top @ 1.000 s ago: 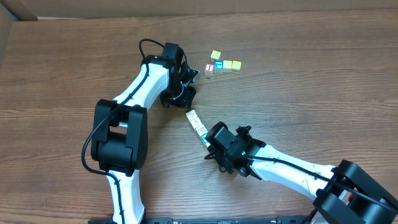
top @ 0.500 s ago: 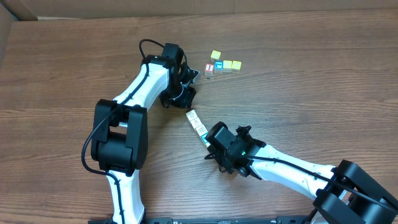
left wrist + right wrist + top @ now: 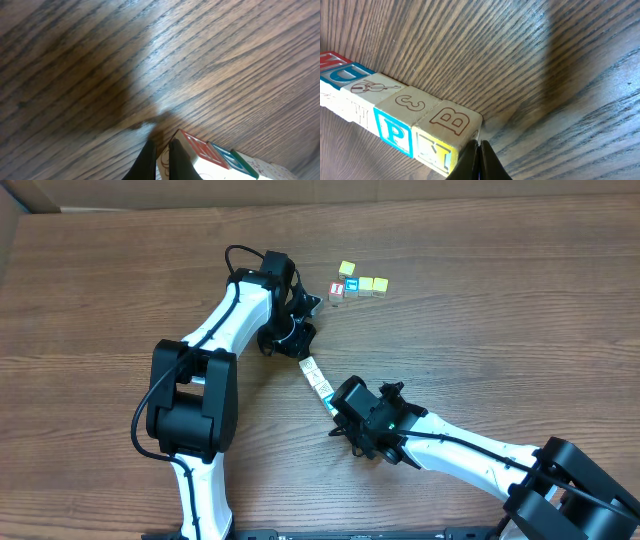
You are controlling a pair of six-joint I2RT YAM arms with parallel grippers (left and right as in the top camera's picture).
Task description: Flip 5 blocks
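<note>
The row of five alphabet blocks [image 3: 316, 382] lies slanted near the middle of the tabletop [image 3: 480, 350], its cubes touching one another. The left pincer [image 3: 160, 157] is closed with nothing between its fingers. Its tips stand on the wood just beside the red-bordered block [image 3: 196, 148] at the far end of the row. The right pincer [image 3: 479, 160] is also closed and empty, and its tips are against the corner of the B block [image 3: 451, 121] at the near end. A small group of other cubes [image 3: 358, 284] sits toward the far edge, well apart.
</note>
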